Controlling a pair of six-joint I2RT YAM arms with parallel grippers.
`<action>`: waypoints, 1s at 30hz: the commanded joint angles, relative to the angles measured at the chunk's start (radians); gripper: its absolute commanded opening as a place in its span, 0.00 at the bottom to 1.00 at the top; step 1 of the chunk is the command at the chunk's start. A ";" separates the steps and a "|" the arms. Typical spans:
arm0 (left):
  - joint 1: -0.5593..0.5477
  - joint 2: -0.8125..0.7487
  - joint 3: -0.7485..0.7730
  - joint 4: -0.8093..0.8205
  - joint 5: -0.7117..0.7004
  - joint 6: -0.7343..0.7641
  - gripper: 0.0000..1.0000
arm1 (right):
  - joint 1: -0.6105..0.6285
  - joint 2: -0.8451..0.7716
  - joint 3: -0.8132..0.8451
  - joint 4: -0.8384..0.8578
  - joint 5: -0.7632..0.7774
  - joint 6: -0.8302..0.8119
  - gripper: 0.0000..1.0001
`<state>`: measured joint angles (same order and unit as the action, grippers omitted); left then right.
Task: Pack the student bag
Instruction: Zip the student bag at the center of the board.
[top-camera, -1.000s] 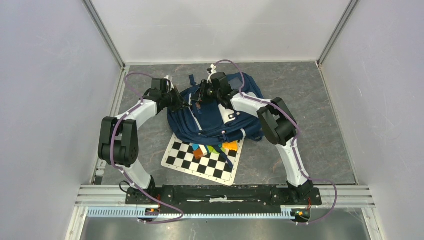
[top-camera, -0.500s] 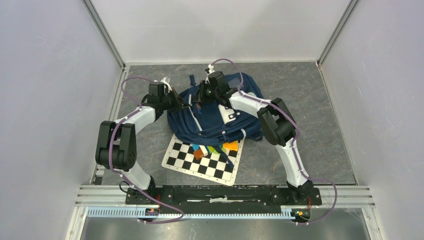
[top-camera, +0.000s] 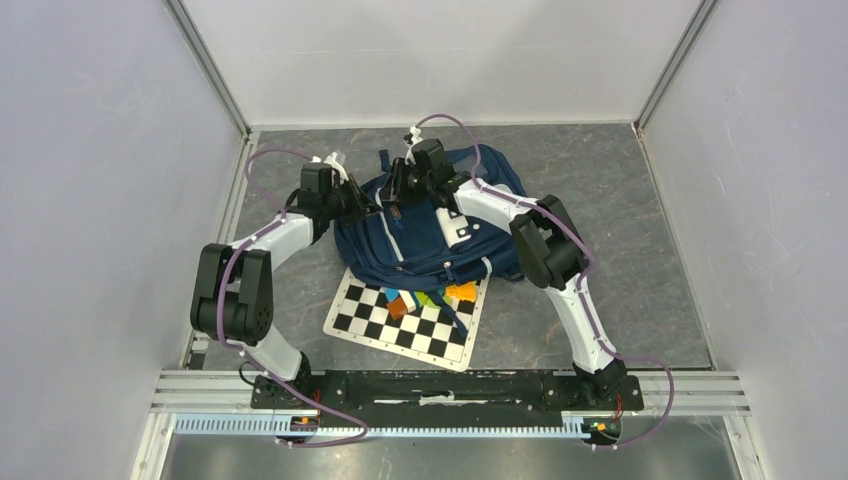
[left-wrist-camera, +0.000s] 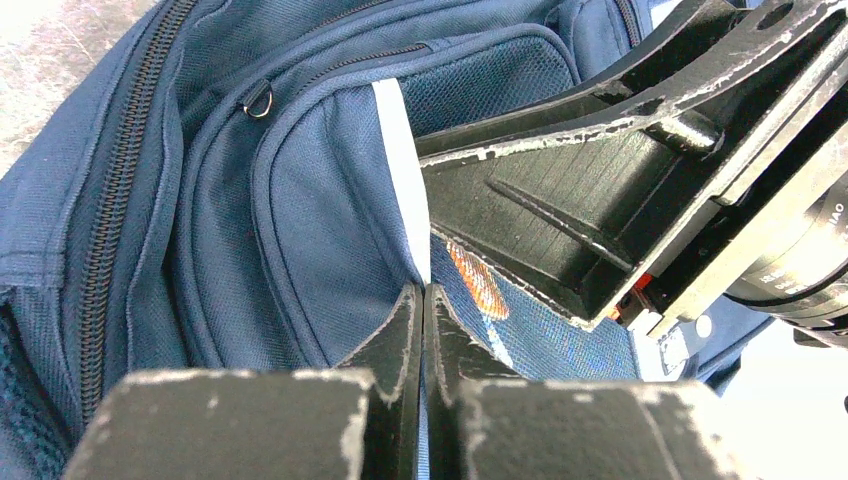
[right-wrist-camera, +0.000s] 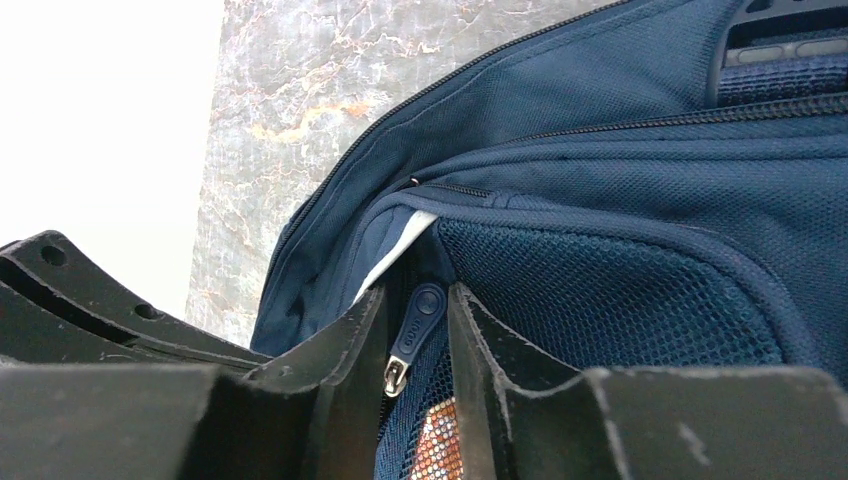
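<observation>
1. Navy blue fabric backpack with grey stripes, the student bag (top-camera: 425, 250), lies mid-table from overhead on the grey marbled table (top-camera: 620, 200). Its near edge overlaps a black-and-white chequered board (top-camera: 365, 320) carrying a few coloured blocks (top-camera: 461, 292). Both arms reach to the bag's far left corner, where the left gripper (top-camera: 372, 208) and right gripper (top-camera: 397, 190) sit just beside each other.
2. From the left wrist, the left gripper's fingers are pressed tight together, their tips against the front pocket at the foot of a pale grey stripe (left-wrist-camera: 405, 170). Whether a fold of cloth is nipped between them I cannot tell. The right gripper's black body crosses just above.
3. From the right wrist, the right gripper's fingers stand narrowly apart with a dark blue plastic zip pull (right-wrist-camera: 415, 325) hanging between them, apparently not pinched. The zip track runs up and rightward along the bag's curved edge. I reckon the next move is to close on the pull and draw it along that line; the right arm is nearer.
</observation>
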<state>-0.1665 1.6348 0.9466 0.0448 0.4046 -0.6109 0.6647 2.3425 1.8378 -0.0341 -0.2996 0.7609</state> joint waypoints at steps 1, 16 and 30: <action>-0.053 -0.065 0.004 -0.040 0.076 0.050 0.02 | 0.052 0.068 0.026 -0.035 -0.037 -0.048 0.37; -0.053 -0.056 0.084 -0.219 -0.052 0.098 0.02 | 0.072 0.002 -0.060 0.088 -0.129 -0.070 0.03; -0.053 -0.112 0.238 -0.470 -0.238 0.122 0.26 | 0.052 -0.154 -0.181 0.243 -0.160 -0.056 0.00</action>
<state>-0.2123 1.5864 1.1004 -0.3363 0.2260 -0.5247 0.6937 2.2753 1.6768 0.1711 -0.3843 0.7021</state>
